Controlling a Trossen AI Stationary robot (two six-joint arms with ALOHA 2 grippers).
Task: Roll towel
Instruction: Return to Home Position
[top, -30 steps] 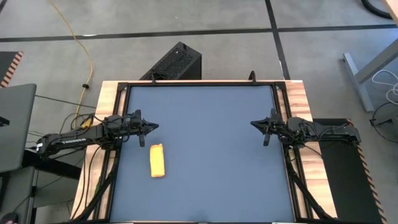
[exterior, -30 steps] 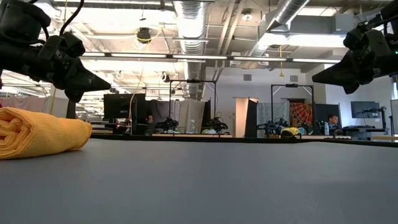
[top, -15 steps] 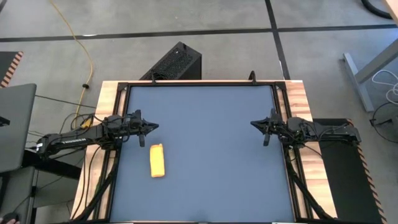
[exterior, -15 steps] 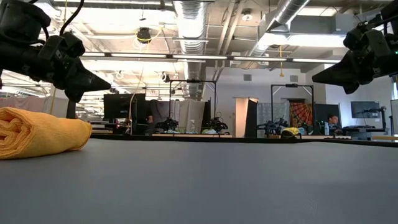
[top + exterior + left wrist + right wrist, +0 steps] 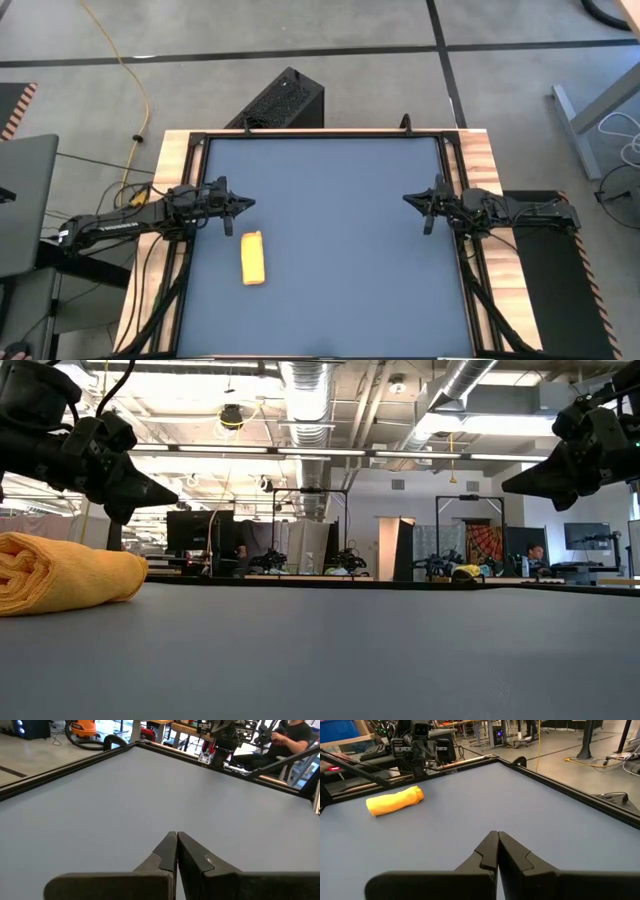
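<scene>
Towel [image 5: 253, 258]: one single yellow roll

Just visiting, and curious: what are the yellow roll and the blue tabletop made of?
The towel looks like soft, fuzzy cloth, perhaps microfiber: matte, with plump rounded folds. The tabletop seems a smooth, matte dark blue sheet; its material is unclear. The left gripper and right gripper hang shut at its sides, touching neither.
</scene>
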